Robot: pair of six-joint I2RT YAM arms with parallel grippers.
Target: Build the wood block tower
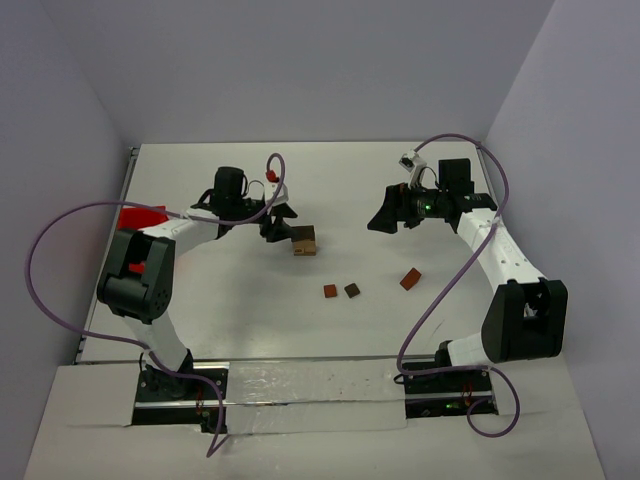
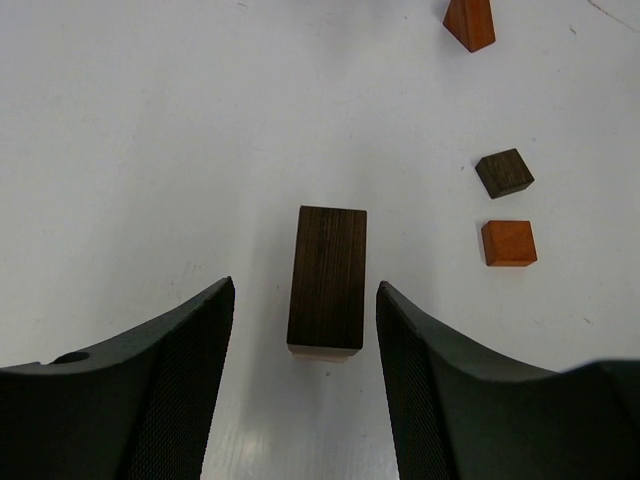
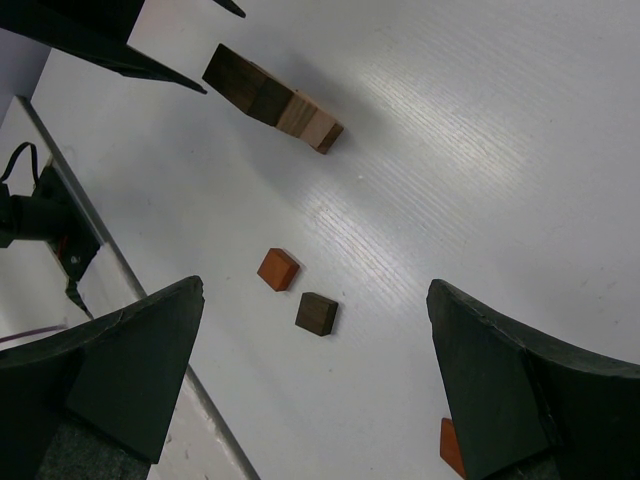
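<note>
At the far left, a red bin (image 1: 140, 216) was seen near the edge of the table (image 1: 250, 310). The left gripper (image 2: 305, 283) was held spread over the tower (image 2: 328, 285). One finger was placed on each side, and bare table showed in both gaps, so nothing was pinched.

The tower was stood a little left of the table's middle. A dark brown block was set on top, with paler tan blocks stacked beneath it. To its right, three loose pieces were laid on the table. An orange cube (image 2: 509, 243) and a dark cube (image 2: 504, 172) were set just beside each other, and a reddish-brown block (image 2: 469, 22) was laid farther right, apart from both. At the right, the right gripper (image 3: 315, 288) was held wide apart and empty, well clear of the tower.

The pieces were judged to be light, stiff and smooth-faced, so little squeeze would be needed. The stack looked unfastened and was thought easily toppled by a sideways nudge. Each loose piece would best be taken squarely across two opposite flat faces, then set down level and released gently.
</note>
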